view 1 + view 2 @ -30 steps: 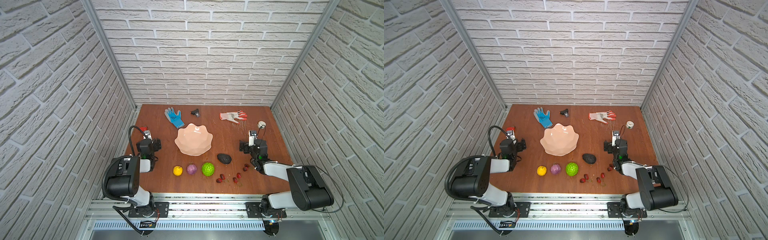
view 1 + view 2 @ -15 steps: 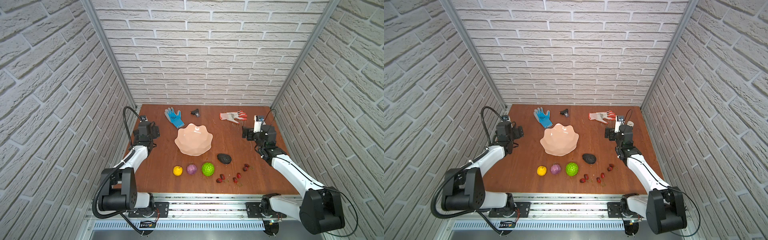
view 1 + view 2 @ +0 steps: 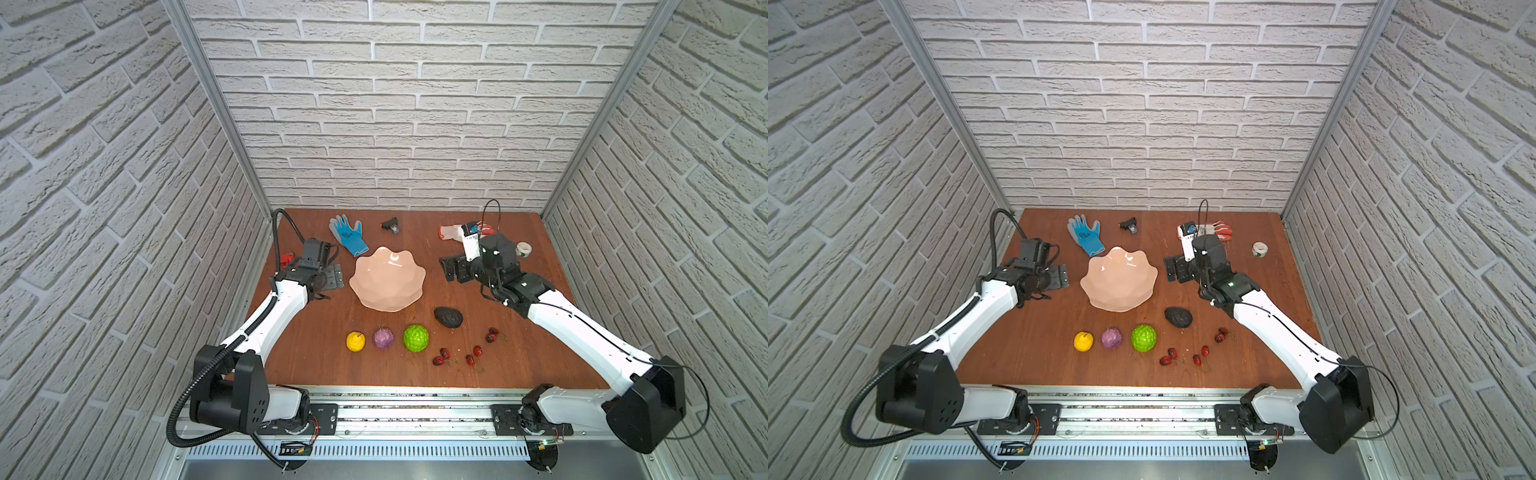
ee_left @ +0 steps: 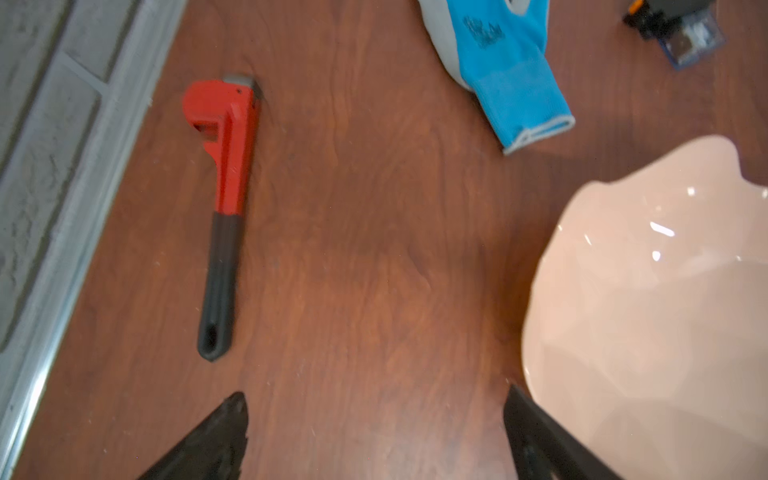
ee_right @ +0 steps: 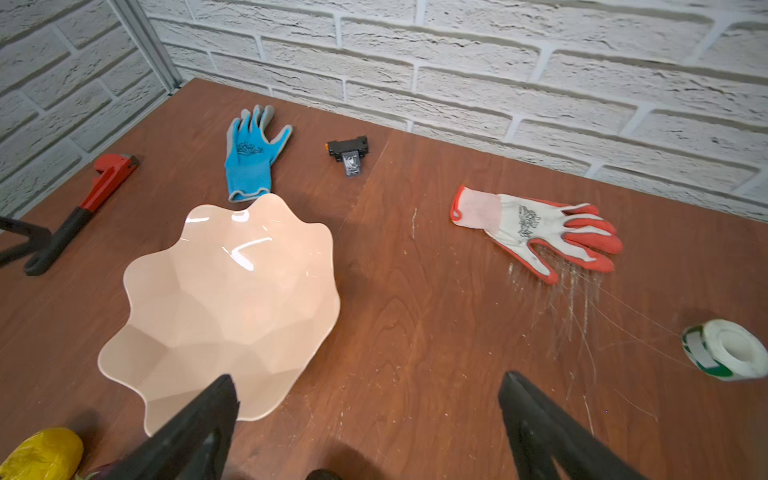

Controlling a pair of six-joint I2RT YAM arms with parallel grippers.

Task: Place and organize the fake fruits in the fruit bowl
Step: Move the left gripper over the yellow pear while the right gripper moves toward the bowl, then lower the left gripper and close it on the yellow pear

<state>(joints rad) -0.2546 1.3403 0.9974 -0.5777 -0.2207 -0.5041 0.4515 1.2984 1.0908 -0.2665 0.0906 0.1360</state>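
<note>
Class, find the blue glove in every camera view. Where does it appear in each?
Both top views: blue glove at the back, left of centre.
Left wrist: blue glove partly cut off, cuff toward the fruit bowl.
Right wrist: whole blue glove, just beyond the fruit bowl.
Shared landmark: the fruit bowl's wavy rim near the cuff.

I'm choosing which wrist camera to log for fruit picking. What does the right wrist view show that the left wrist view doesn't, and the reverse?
Only the right wrist view: the orange-white glove, the white tape roll, the yellow fruit at the frame's edge, and the right gripper, open. Only the left wrist view: no further object, just the left gripper, open and holding nothing. Both: the fruit bowl, the blue glove, the red wrench and the small black part.
</note>
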